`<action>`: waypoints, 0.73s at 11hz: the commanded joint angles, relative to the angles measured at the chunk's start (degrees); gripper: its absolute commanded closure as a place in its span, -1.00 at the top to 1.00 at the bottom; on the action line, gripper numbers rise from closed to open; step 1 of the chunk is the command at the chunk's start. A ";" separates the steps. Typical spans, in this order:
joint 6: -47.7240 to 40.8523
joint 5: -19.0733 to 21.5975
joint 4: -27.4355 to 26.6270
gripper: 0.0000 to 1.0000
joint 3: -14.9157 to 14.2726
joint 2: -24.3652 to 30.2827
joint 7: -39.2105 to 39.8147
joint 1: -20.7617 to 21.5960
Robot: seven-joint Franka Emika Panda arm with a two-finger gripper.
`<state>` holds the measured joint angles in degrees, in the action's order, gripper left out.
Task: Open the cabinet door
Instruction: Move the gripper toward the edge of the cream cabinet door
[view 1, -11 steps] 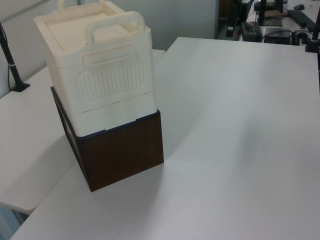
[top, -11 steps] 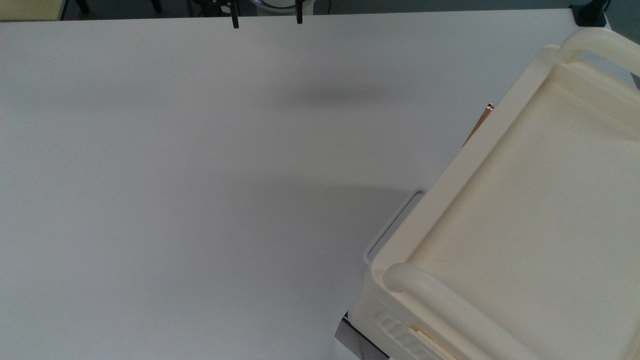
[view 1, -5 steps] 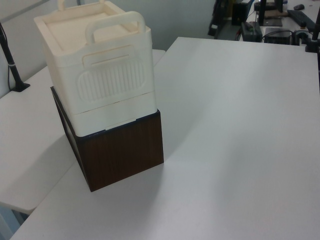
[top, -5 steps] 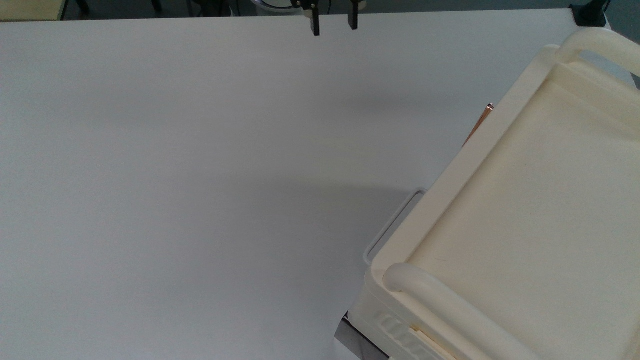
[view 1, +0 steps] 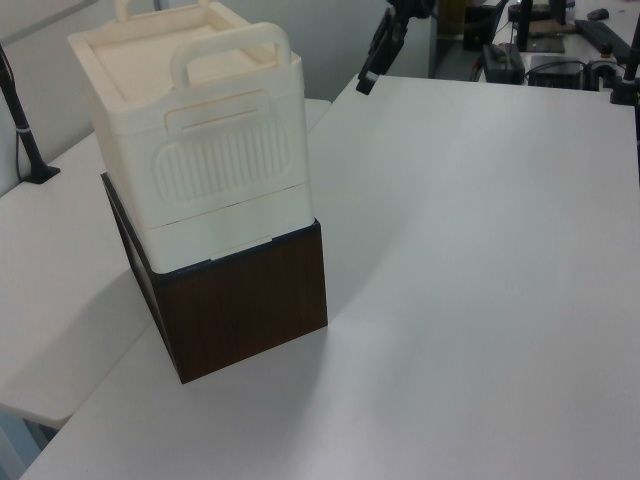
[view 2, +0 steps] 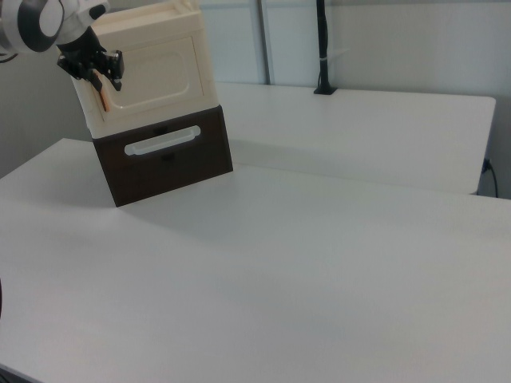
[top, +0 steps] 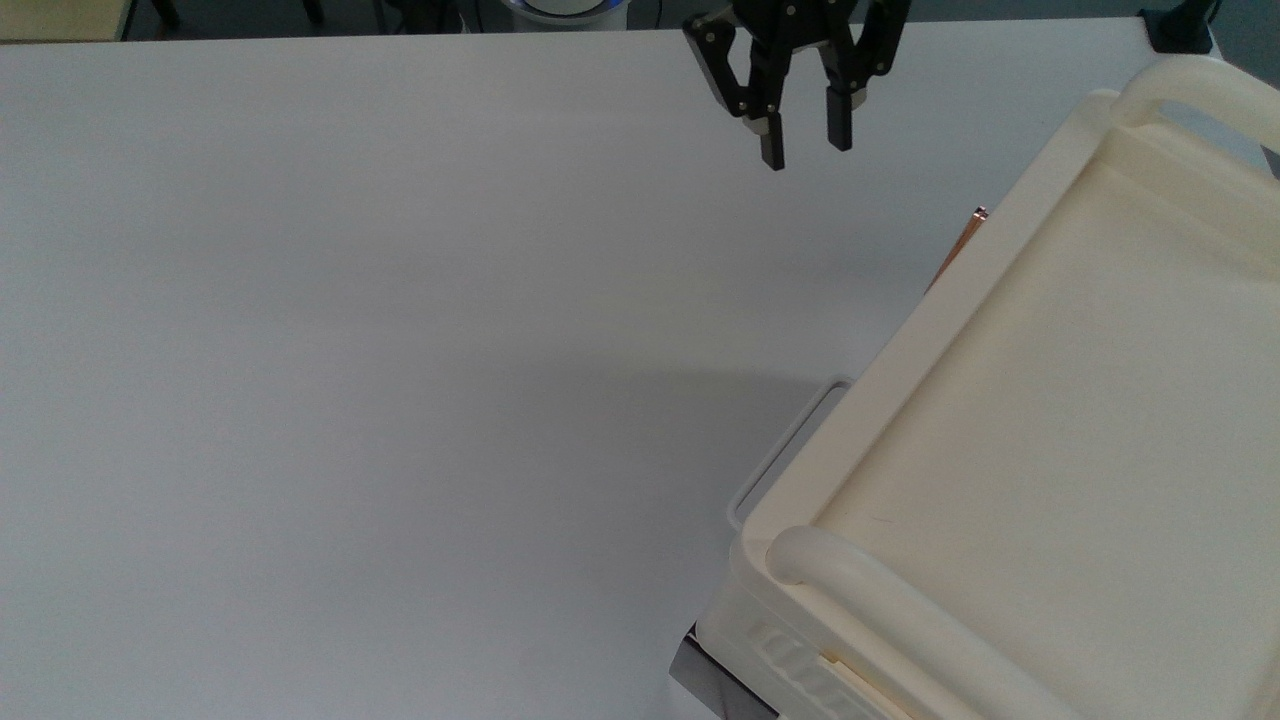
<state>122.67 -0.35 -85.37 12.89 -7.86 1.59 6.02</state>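
In the top view I see my gripper (top: 803, 148) with fingers parted and holding nothing, above the table (top: 400, 350). Right of the fingertips and nearer the camera, the handle (top: 957, 250) runs diagonally along the cabinet's (top: 1050, 450) edge. The right view shows the cabinet door (view 2: 156, 76) shut, facing the camera, its handle upright just beside the fingers.

A cream-white cabinet (view 1: 200, 150) with a ribbed side panel and rounded tube handles (view 1: 232, 45) on top stands on a dark brown wooden base (view 1: 245, 300), near the left edge of the white table (view 1: 480, 280). The black gripper (view 1: 372, 72) hangs above the table's far left corner, well apart from the cabinet.
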 commanded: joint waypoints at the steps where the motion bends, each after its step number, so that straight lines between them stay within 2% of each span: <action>1: 2.91 0.62 2.84 -0.06 -0.15 -2.07 -1.15 2.76; 8: 10.12 -3.86 3.81 -0.13 0.72 -5.41 -5.55 4.53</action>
<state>131.35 -2.52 -83.12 13.11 -11.37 -1.97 10.03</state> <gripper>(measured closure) 0.564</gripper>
